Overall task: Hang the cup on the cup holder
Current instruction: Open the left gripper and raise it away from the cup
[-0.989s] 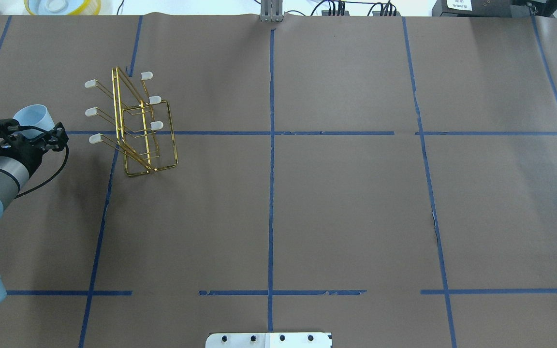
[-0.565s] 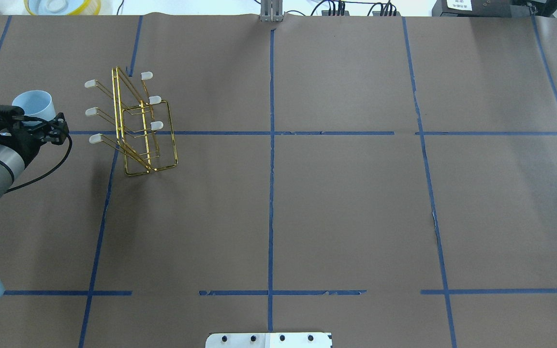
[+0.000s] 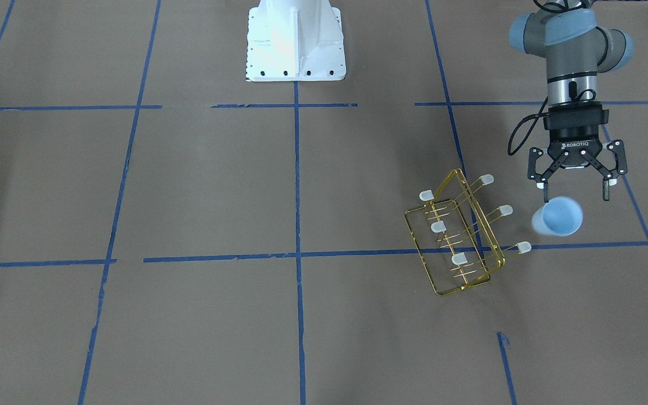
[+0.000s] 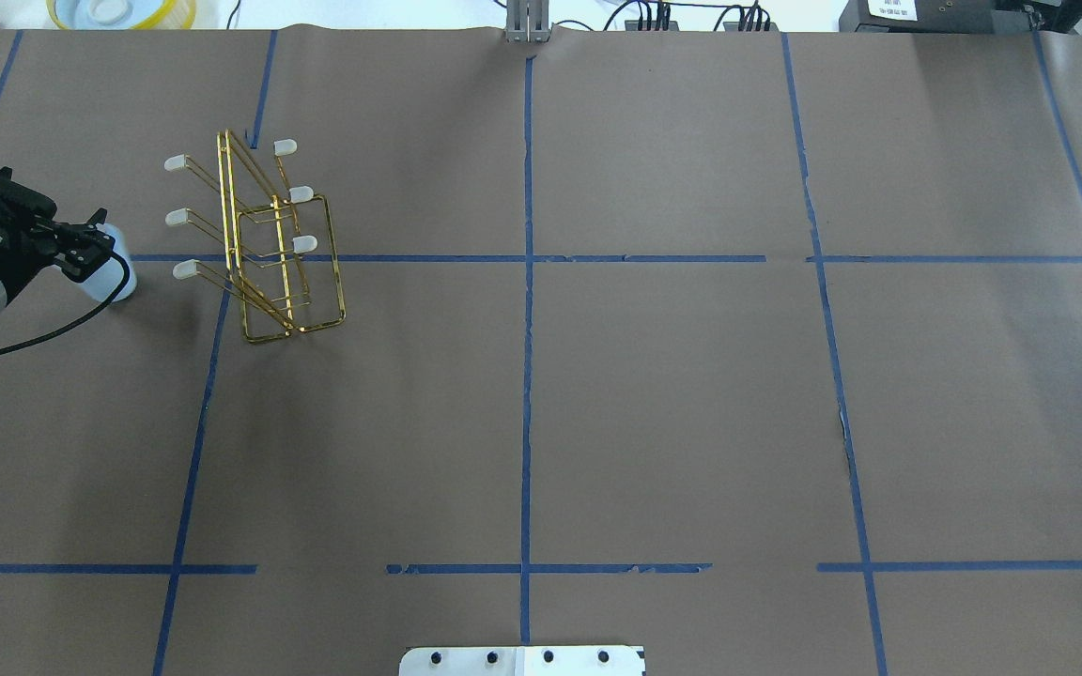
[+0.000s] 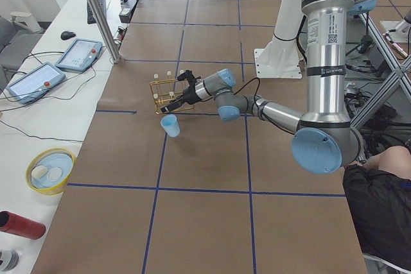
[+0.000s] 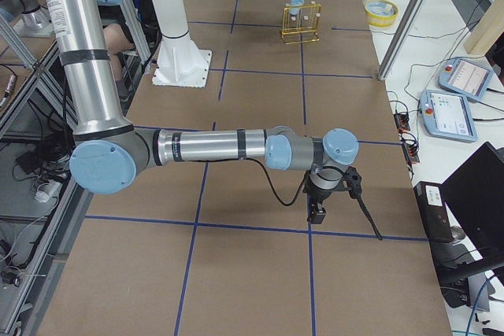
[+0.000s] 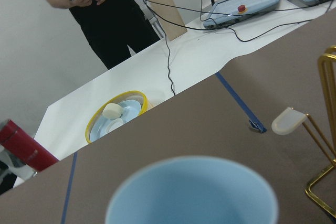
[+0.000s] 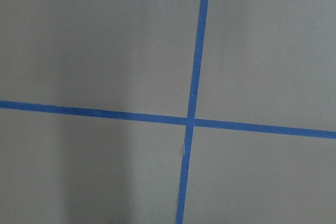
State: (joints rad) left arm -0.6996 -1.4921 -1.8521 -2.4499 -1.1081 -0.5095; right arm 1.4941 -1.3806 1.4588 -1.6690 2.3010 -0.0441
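The left gripper (image 3: pixel 576 196) hangs with its jaws spread wide and nothing clamped between them. The cup (image 3: pixel 557 216) sits just beyond the fingertips (image 3: pixel 545 194), off toward the finger nearer the rack. It is mouth-up, and in the left wrist view its open rim fills the bottom of the picture. Whether that finger touches the rim cannot be told.

The cup holder (image 3: pixel 459 260) stands on the brown-papered table (image 4: pixel 597 376) to the side of the jaws, beyond the cup. 3 of its 6 capped prongs point toward the cup; the nearest cap (image 3: pixel 523 246) is just beside the cup but apart from it. No prong carries the cup.

The right gripper (image 6: pixel 319 208) hovers high over a crossing of blue tape lines (image 8: pixel 190 120), well away from the rack. Its jaws are wide open.

Past the cup, the left wrist view shows a yellow bowl (image 7: pixel 115 116), a red cylinder (image 7: pixel 21 142) and a person in black (image 7: pixel 105 19).
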